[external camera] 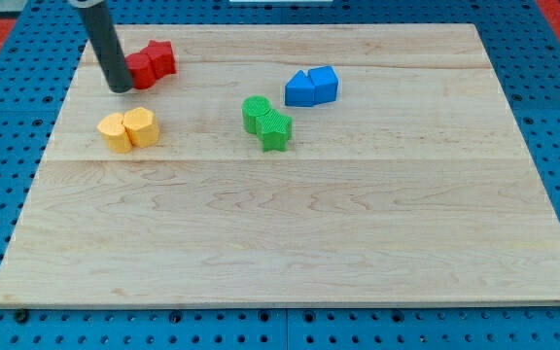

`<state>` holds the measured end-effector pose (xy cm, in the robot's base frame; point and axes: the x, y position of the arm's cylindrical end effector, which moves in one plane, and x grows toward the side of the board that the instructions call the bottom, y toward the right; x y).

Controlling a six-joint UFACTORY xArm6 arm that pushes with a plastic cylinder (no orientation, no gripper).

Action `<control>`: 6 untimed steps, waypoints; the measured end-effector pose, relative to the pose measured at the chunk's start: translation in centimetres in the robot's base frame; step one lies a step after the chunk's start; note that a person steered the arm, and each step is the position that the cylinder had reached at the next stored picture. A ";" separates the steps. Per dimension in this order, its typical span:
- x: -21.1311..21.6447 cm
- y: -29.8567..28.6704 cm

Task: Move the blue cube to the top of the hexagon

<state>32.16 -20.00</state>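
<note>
While the rod stands at the board's upper left, the scene reads as follows.

Board: a pale wooden board (290, 253) lies on a blue pegboard table (552, 97).

Blue pair: the blue cube (324, 84) sits right of centre near the view's top, touching a second blue block (300, 89) on its left.

Green pair: two green blocks (257, 112) (276, 129) touch, just below and left of the blue pair; shapes unclear.

Yellow pair: a yellow heart and a yellow hexagon touch at the view's left.

Red pair: two red blocks (143, 69) (161, 59) touch near the top left corner.

Obstacles: open board separates the pairs.

Tool: no gripper, so nothing opens, closes or holds; my tip (121, 89) rests against the left red block, above the yellow pair, well apart from the blue cube.

Count: eight blocks, two per colour.
</note>
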 end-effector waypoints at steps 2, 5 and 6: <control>0.0 2.8; 4.8 16.3; 5.4 20.5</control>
<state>37.54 0.45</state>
